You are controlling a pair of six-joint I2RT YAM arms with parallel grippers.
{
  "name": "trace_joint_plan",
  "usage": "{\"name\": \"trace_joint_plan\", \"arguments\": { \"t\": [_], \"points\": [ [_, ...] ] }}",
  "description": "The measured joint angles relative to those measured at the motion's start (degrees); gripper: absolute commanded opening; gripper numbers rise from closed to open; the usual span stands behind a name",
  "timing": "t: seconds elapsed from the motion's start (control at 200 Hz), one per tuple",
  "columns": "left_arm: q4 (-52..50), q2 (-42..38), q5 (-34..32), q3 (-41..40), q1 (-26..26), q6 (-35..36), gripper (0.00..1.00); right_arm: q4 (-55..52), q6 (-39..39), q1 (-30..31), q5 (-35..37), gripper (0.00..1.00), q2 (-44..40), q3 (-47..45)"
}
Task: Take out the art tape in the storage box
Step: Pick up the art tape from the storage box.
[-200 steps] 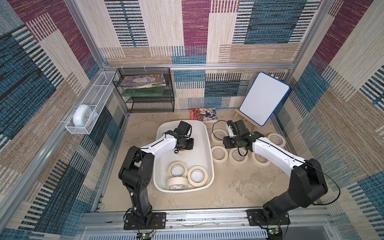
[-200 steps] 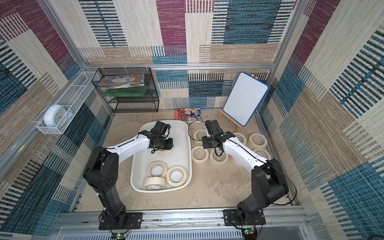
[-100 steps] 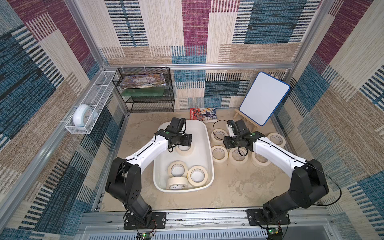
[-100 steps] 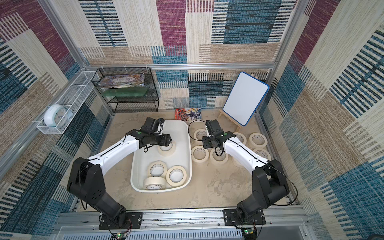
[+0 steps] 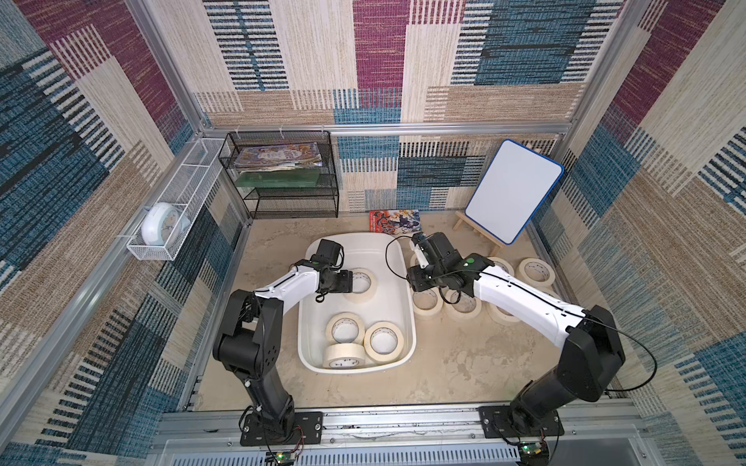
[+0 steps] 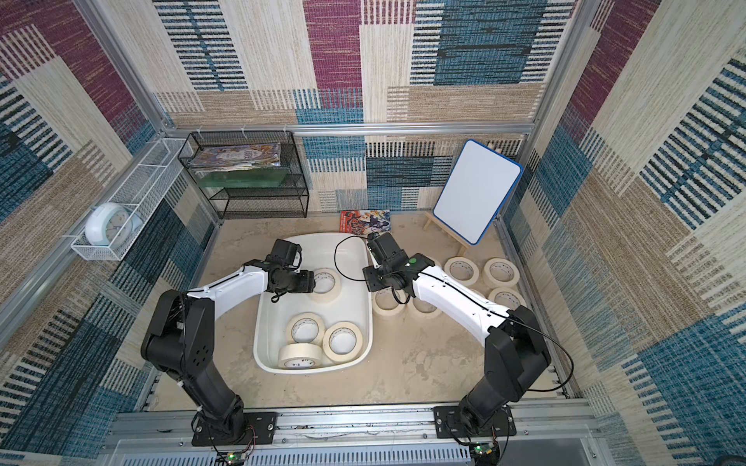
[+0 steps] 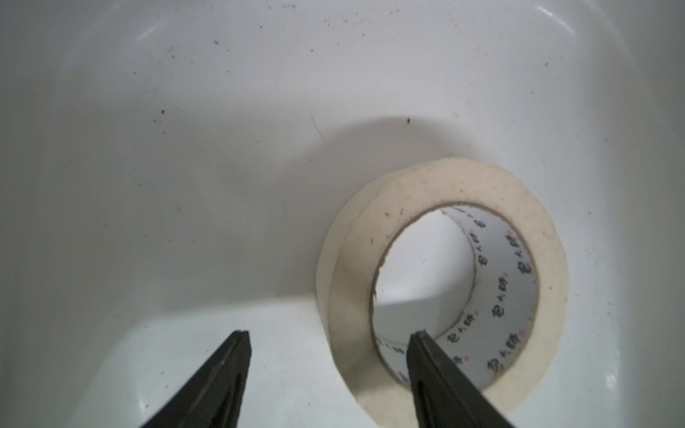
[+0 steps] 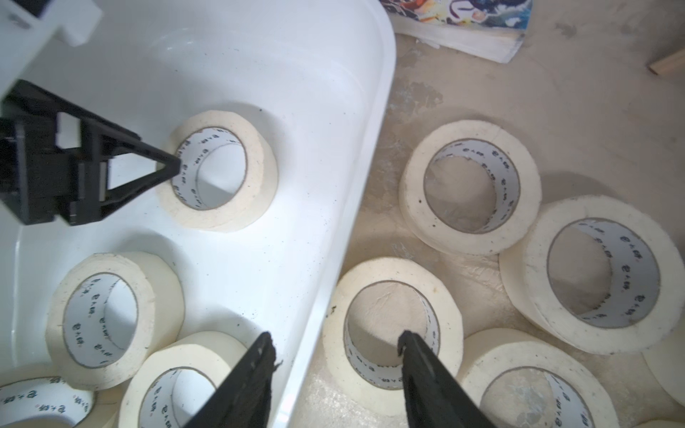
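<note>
The storage box (image 5: 355, 236) (image 6: 315, 235) is a white tub in the middle of the table, seen in both top views. Several cream art tape rolls lie in it. One roll (image 5: 373, 288) (image 7: 407, 192) (image 8: 259, 174) lies alone toward the far end, and three (image 5: 383, 341) are bunched at the near end. My left gripper (image 7: 329, 335) (image 5: 352, 281) is open and low in the box. One finger is inside that lone roll's core and the other is outside its wall. My right gripper (image 8: 334, 334) (image 5: 418, 282) is open and empty above the box's right rim.
Several more tape rolls (image 5: 427, 302) (image 8: 470, 185) lie flat on the table right of the box. A black cable (image 5: 387, 254) loops over the box's far right corner. Along the back stand a black wire rack (image 5: 282, 173), a book (image 5: 393, 221) and a whiteboard easel (image 5: 512, 193). A white wire basket (image 5: 169, 214) hangs at the left.
My left gripper has gone from shut to open and its arm has swung, and its fingers now stand on either side of the far roll's wall. The right arm has moved toward the box.
</note>
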Motion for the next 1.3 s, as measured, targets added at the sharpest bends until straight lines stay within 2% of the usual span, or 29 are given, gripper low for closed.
{"name": "trace_joint_plan", "arguments": {
  "t": [0.04,0.18,0.255,0.476,0.711,0.746,0.776,0.821,0.836,0.871,0.901,1.077,1.222,1.297],
  "points": [
    [0.57,1.16,0.17,0.68,0.07,-0.24,0.6,0.13,0.07,0.9,-0.24,0.59,0.83,1.05],
    [1.55,3.89,0.83,1.92,0.09,-0.61,0.28,0.15,-0.09,3.34,-2.1,0.61,6.49,5.66],
    [1.84,3.5,1.2,1.68,0.04,-0.5,0.19,0.09,-0.24,3.58,-2.56,0.61,9.38,7.98],
    [0.28,-3.65,0.42,0.13,-0.5,-0.57,0.16,-0.17,-0.55,3.98,-4.52,0.66,15.52,15.21],
    [-1.2,-10.6,-0.13,-0.55,-4.31,-0.57,0.16,-0.46,-0.83,4.02,-5.97,0.65,21.92,21.64],
    [-1.46,-11.34,-0.37,-0.55,-4.83,-0.59,0.16,-0.48,-0.85,4.02,-6.21,0.62,22.51,22.21],
    [-1.73,-11.85,-0.57,-0.55,-5.11,-0.59,0.16,-0.46,-0.83,4.02,-6.25,0.56,22.86,22.51],
    [-2.1,-12.59,-1.14,-0.61,-5.42,-0.61,0.16,-0.46,-0.87,4.02,-6.43,0.39,23.21,22.82],
    [-2.21,-12.81,-1.29,-0.68,-5.49,-0.66,0.16,-0.46,-0.85,4.04,-6.43,0.3,23.32,22.86],
    [-2.38,-13.27,-1.64,-0.85,-5.62,-0.74,0.18,-0.46,-0.94,4.09,-6.34,0.1,23.47,22.91],
    [-2.84,-13.64,-1.77,-1.01,-5.7,-0.87,0.2,-0.31,-0.57,4.07,-6.08,0.0,23.56,22.88],
    [-2.16,-15.54,-1.38,-1.97,-6.4,-1.62,0.46,-1.62,-0.48,4.11,-4.55,0.0,23.23,21.64],
    [-1.38,-18.97,-1.31,-4.35,-6.69,-1.64,0.81,-2.03,-0.68,3.98,-3.48,0.0,22.69,21.84],
    [-1.66,-21.09,-1.07,-5.07,-6.73,-1.62,0.88,-2.47,-0.7,3.82,-2.95,0.0,22.69,22.03]
  ]
}}
